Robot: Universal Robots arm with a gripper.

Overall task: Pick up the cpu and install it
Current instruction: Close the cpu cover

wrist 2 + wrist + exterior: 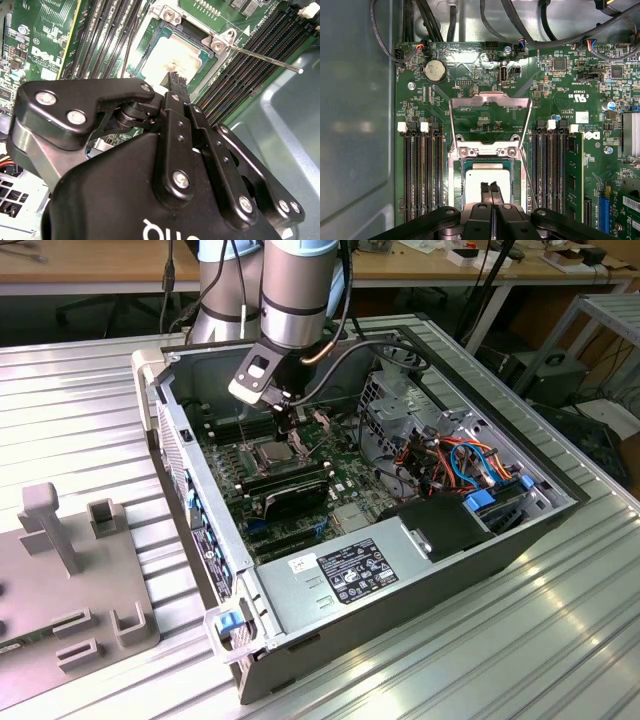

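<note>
The cpu (487, 176), a small square chip with a dull silver top, lies flat inside the socket frame (456, 172) on the green motherboard (560, 95). It also shows in the second wrist view as the pale cpu (170, 55), and in the exterior view as the small grey cpu (272, 451). My gripper (489, 189) is shut, its two black fingertips pressed together with nothing between them, right over the chip's middle. Whether they touch the metal top I cannot tell. The gripper (175, 80) stands just over the chip, and the gripper (283, 430) reaches down into the open computer case.
The socket's hinged metal plate (490, 112) stands open beyond the chip, and its thin lever rod (265, 60) sticks out sideways. Memory slots (420, 175) flank the socket, most of them empty. Cables (455, 455), a power supply (350, 570) and case walls (200, 510) surround it.
</note>
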